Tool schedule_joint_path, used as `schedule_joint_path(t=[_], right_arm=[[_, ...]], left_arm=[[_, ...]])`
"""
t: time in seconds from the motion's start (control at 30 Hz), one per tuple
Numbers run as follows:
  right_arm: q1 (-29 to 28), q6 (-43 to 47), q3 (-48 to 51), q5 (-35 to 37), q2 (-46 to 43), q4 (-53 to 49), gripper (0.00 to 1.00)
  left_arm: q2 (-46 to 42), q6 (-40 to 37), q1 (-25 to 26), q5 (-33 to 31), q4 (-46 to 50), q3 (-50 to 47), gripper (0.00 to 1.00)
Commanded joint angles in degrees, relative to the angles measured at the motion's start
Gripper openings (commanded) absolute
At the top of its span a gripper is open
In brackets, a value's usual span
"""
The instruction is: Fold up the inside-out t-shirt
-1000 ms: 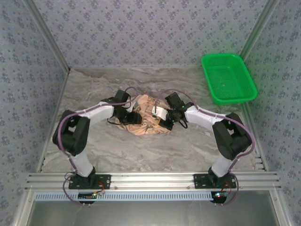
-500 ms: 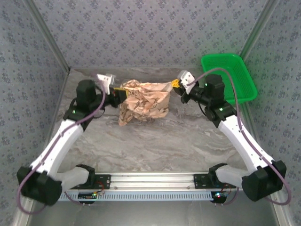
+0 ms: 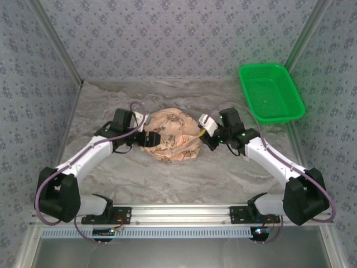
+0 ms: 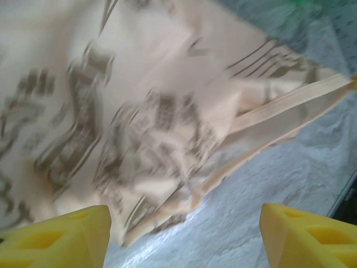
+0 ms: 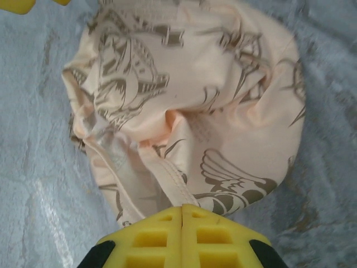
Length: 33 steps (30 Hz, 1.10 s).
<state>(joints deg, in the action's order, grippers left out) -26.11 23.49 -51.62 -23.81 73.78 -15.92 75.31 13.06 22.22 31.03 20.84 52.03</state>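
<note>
The shirt (image 3: 173, 139) lies bunched at the middle of the table (image 3: 223, 173), soft, light and limp. The left gripper (image 4: 184, 231) gapes wide at its left side, holding nothing. The right gripper (image 5: 182, 211) pinches its hem (image 5: 167, 178), likely the firmest hold.

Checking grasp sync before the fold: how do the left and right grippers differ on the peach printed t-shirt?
The left yellow-fingered gripper stands open, fingers wide apart; the right yellow-fingered gripper is shut. The left holds nothing, cloth lying ahead of it; the right pinches a hem of the crumpled peach-tan printed cotton t-shirt. Both are raised at the shirt, on opposite sides.
</note>
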Motion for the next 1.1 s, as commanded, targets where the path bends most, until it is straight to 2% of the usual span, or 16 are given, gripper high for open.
schedule_joint_path(t=[0.0, 0.13, 0.23, 0.33, 0.47, 0.53, 0.57, 0.63, 0.67, 0.73, 0.8, 0.87, 0.93, 1.0, 1.07], right_arm=[[0.38, -1.30, -3.43, -3.40, -0.96, -0.26, 0.00], [0.96, -5.95, -4.02, -8.29, -2.69, 5.73, 0.00], [1.85, -7.34, -4.85, -13.54, -4.26, 10.81, 0.00], [3.74, -8.88, -6.91, -18.90, -4.37, 14.20, 0.00], [5.10, -7.45, -9.45, -20.37, -3.83, 12.25, 0.00], [5.05, -4.26, -9.74, -20.02, -3.45, 7.37, 0.00], [4.72, -1.92, -9.29, -18.99, -3.23, 3.98, 0.00], [3.66, 2.36, -7.20, -14.80, -2.34, -2.28, 0.02], [2.64, 4.68, -5.28, -10.96, -1.32, -4.96, 0.08], [1.18, 7.42, -1.61, -5.20, 1.20, -7.80, 0.23], [-0.34, 5.49, 1.57, 2.17, 2.35, -6.12, 0.26], [-1.94, 1.83, 3.23, 5.57, 1.28, -3.13, 0.29], [-3.70, -4.90, 4.18, 9.24, -1.19, 2.40, 0.39], [-6.53, -11.36, 4.36, 14.15, -3.00, 6.90, 0.51], [-9.72, -14.02, 3.89, 16.45, -3.73, 8.36, 0.53]], left_arm=[[0.19, -3.68, 3.79, 1.35, 4.20, 5.51, 0.71], [2.02, -6.40, 8.56, 0.10, 2.20, 7.89, 0.73], [2.62, -7.17, 8.90, -0.77, -1.90, 8.54, 0.74], [4.72, -9.78, 9.30, -5.44, -1.28, 11.43, 0.71], [10.86, -12.65, 9.35, -8.47, 1.74, 13.56, 0.67], [14.02, -11.32, 8.68, -10.61, 1.66, 13.20, 0.59], [15.74, -10.73, 8.07, -10.64, 1.59, 12.98, 0.50], [17.96, -7.30, 5.79, -10.61, 1.91, 13.15, 0.17], [18.44, -4.57, 4.34, -9.48, 2.44, 13.49, 0.01], [16.59, 0.59, 2.62, -6.84, 2.55, 13.49, 0.00], [12.26, 2.01, 3.02, -3.60, 0.89, 12.89, 0.00], [8.16, 5.24, 3.14, 2.83, -4.09, 11.01, 0.00], [5.47, 8.93, 3.25, 9.46, -9.58, 8.93, 0.00], [5.20, 10.35, 3.27, 13.31, -10.63, 8.55, 0.01], [6.55, 10.25, 3.18, 15.69, -8.96, 9.09, 0.04]])
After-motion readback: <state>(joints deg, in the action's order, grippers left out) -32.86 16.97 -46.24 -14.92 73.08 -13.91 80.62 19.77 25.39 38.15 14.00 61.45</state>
